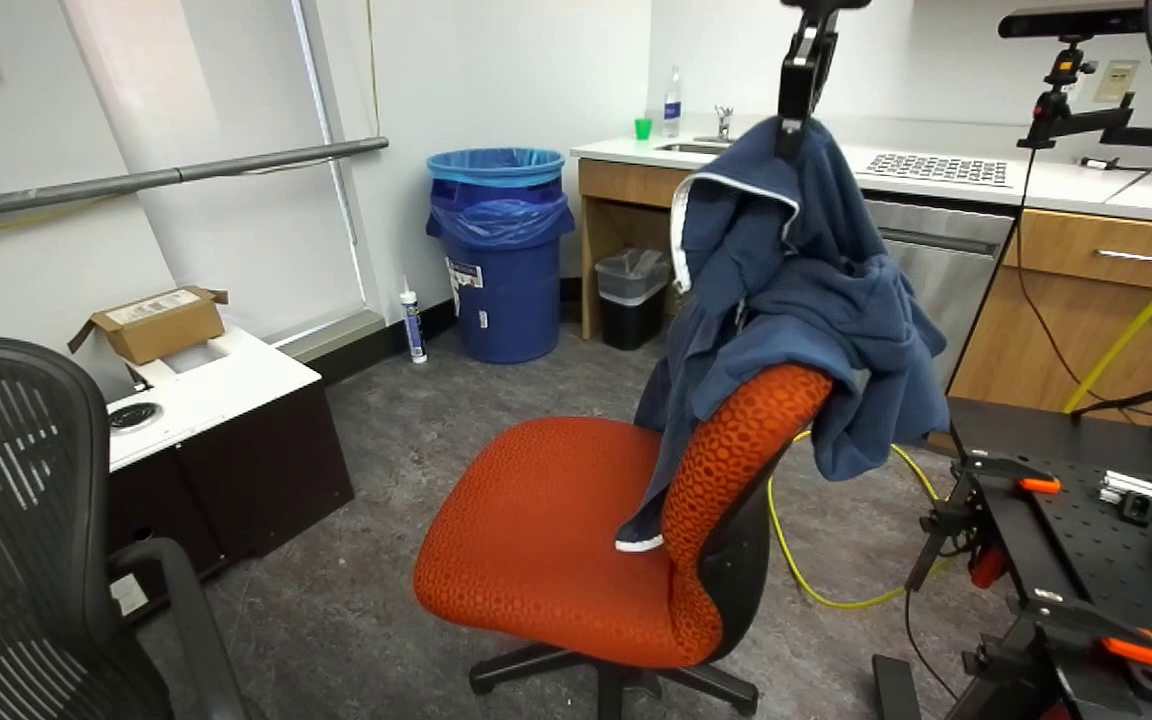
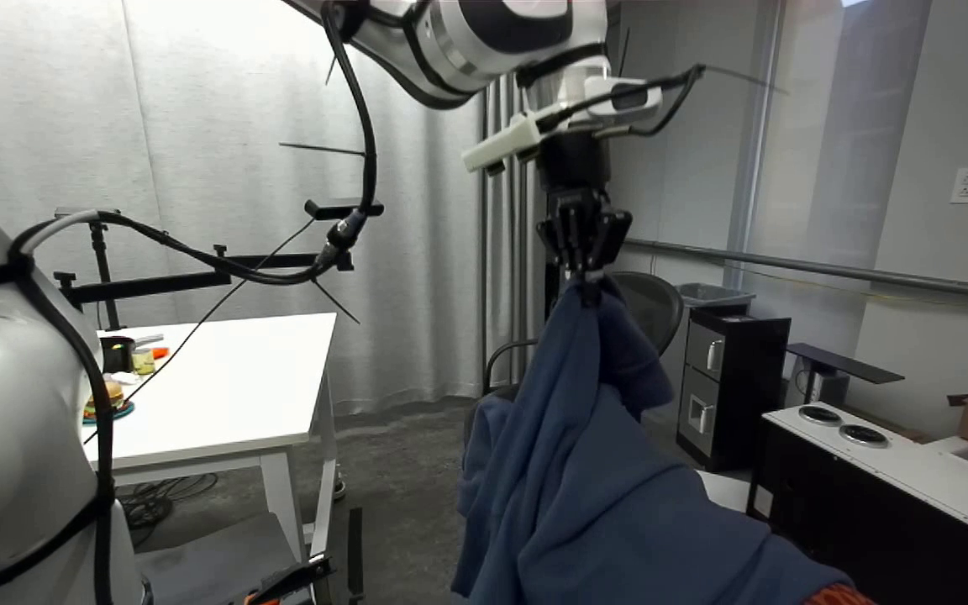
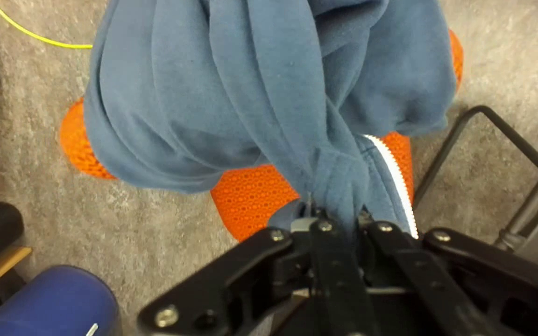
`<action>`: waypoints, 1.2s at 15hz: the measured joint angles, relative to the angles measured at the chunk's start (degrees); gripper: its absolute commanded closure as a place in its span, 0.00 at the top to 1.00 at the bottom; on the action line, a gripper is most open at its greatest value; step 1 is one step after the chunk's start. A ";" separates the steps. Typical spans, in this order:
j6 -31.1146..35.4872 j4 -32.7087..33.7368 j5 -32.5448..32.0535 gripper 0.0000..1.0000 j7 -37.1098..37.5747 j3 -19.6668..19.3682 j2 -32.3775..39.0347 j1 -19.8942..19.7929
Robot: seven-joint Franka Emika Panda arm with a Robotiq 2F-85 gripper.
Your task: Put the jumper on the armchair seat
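You have the arm (image 2: 446,50) reaching in high, its gripper (image 2: 588,286) pointing down and pinched tight on a fold of the jumper (image 1: 836,310), which drapes over the chair back (image 1: 741,435), one white-edged end reaching the seat (image 1: 546,510).

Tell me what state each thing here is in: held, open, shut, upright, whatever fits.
Gripper: shut on the jumper
Jumper: rumpled, top held up, lower part over chair back
Armchair seat: partly hidden by jumper
Blue bin: lined, open-topped
Cardboard box: flaps open
Bottle: upright
Caulk tube: upright
Steel appliance: door shut
Drawer: shut
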 measured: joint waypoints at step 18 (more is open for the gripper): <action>-4.55 39.07 5.35 0.03 6.96 1.94 9.28 0.51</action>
